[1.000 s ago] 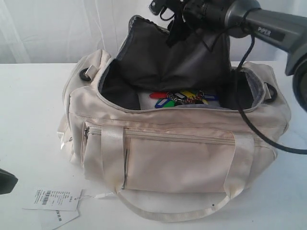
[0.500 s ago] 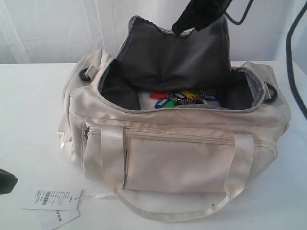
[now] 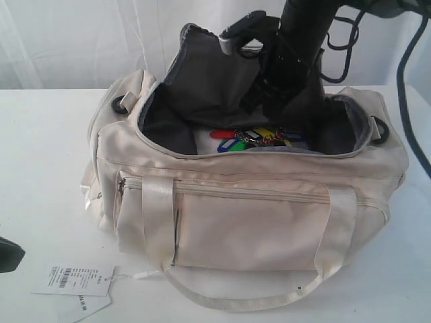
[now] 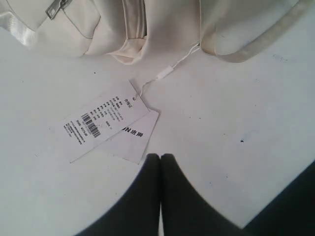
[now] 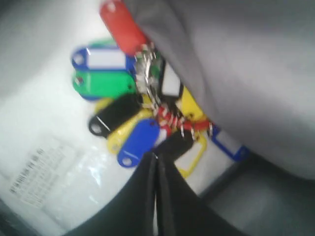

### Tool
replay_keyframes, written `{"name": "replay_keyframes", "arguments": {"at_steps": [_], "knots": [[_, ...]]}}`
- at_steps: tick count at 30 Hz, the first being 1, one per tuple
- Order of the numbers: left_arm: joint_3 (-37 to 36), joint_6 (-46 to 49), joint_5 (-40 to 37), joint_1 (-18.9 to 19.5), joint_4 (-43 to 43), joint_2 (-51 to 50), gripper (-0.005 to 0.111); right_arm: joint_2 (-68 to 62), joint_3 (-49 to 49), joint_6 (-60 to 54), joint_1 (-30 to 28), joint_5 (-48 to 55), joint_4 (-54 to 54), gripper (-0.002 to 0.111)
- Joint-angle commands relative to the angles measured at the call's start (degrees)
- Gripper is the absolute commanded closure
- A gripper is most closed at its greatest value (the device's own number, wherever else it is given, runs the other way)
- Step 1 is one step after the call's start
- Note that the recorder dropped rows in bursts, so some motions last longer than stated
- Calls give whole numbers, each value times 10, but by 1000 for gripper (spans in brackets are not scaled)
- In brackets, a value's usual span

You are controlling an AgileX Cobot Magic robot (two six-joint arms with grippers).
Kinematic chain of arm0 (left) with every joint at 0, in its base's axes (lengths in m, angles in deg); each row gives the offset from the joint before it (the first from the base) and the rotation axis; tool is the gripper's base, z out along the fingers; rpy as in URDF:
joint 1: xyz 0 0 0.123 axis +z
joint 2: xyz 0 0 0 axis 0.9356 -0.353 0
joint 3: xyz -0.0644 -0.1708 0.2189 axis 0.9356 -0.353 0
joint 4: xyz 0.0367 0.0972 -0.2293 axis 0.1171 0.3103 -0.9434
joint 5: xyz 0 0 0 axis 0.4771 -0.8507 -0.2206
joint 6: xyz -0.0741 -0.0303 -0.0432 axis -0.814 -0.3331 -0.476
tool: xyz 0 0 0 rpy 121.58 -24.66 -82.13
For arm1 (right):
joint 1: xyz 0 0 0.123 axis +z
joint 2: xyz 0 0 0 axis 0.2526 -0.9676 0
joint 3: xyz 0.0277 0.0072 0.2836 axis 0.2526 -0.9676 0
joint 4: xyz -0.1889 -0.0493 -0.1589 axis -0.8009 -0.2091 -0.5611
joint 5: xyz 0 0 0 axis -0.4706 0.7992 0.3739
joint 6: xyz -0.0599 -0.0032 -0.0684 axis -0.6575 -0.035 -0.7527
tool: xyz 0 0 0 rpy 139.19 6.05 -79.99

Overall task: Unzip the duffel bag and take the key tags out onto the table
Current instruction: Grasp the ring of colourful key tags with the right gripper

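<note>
Now: right claw coming down at the open bag's mouth, above the key tags.
The large cream satin duffel bag (image 3: 256, 222) sits unzipped on the wide white table (image 3: 40, 148), and the bunch of coloured plastic key tags on metal rings (image 3: 252, 139) lies inside it. The right gripper (image 5: 156, 160) is closed, its tips still above the bunch; whether it pinches anything I cannot tell. The left gripper (image 4: 160, 160), closed and empty, hovers beside the white paper price tags (image 4: 103, 128).
</note>
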Motion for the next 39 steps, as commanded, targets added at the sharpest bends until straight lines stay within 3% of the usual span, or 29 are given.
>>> {"name": "replay_keyframes", "arguments": {"at_steps": [1,9,17,29,31,34,39], "knots": [[-3,-1,-5,-1,-11,6,107,1,-22,27,-9,1,-17,103],[-3,-1,-3,-1,-11,6,107,-14,-49,58,-38,-24,-13,50],[-3,-1,-3,-1,-11,6,107,-28,-80,96,-49,-120,3,48],[-3,-1,-3,-1,-11,6,107,-93,-80,96,-49,-133,39,48],[-3,-1,-3,-1,-11,6,107,-104,-80,97,-49,-124,39,50],[-3,-1,-3,-1,-11,6,107,-114,-80,97,-49,-103,43,63],[-3,-1,-3,-1,-11,6,107,-109,-75,94,-49,-69,42,108]]}}
